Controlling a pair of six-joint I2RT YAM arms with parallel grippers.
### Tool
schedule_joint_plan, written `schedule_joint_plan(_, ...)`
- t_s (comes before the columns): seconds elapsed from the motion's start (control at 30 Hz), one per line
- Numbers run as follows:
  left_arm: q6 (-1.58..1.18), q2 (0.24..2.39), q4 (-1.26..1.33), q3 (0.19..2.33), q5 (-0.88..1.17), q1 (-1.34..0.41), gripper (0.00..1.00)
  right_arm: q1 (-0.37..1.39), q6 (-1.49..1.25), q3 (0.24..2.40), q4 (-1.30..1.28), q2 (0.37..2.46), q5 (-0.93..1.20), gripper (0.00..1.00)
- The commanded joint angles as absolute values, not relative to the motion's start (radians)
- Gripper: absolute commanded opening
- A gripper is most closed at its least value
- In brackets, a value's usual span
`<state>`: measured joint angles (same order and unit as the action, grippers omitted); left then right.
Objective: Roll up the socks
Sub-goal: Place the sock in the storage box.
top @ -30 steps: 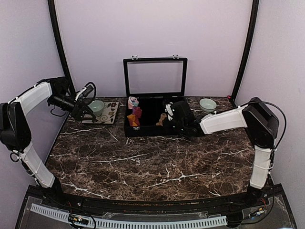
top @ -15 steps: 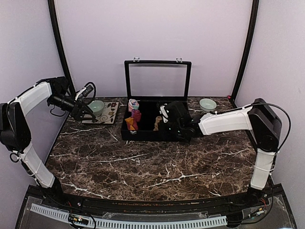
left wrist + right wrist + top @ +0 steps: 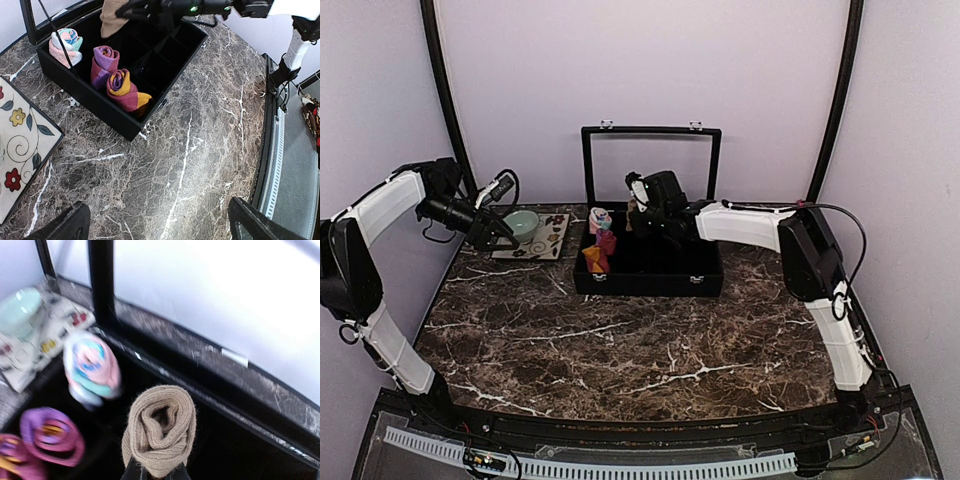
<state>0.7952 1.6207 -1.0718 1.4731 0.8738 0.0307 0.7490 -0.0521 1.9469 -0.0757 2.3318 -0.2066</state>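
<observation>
Right gripper (image 3: pixel 155 473) is clamped on the rolled tan sock (image 3: pixel 160 430), up over the black box (image 3: pixel 650 282). Left gripper (image 3: pixel 157 222) hangs above the marble table (image 3: pixel 200 150), jaws spread wide.

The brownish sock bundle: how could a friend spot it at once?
Find the black case at the back of the marble table, lid standing open. Over its back left part, the right hand holds a rolled bundle. It is the only plain tan one; the neighbours are a pink-and-blue bundle and maroon-and-purple rolls.
</observation>
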Motion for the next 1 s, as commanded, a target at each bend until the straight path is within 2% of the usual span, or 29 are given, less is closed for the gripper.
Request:
schedule_joint_plan(0.0, 0.787, 1.584, -1.086, 1.472, 0.881, 0.037, 0.99, 0.741, 0.04, 2.005, -0.084, 2.391, -0.227, 0.0)
schedule_joint_plan(0.33, 0.795, 1.58, -1.098, 1.471, 0.867, 0.038, 0.99, 0.735, 0.091, 2.015, 0.005, 2.438, -0.243, 0.0)
schedule_joint_plan(0.8, 0.798, 1.58, -1.104, 1.48, 0.866, 0.037, 0.99, 0.733, 0.095, 2.115, -0.073, 2.536, -0.19, 0.0)
schedule_joint_plan(0.93, 0.801, 1.579, -1.104, 1.472, 0.864, 0.038, 0.99, 0.733, 0.085, 2.228, -0.181, 2.596, -0.182, 0.0)
schedule_joint_plan(0.97, 0.801, 1.58, -1.101, 1.472, 0.864, 0.038, 0.99, 0.733, 0.082, 2.249, -0.203, 2.606, -0.186, 0.04)
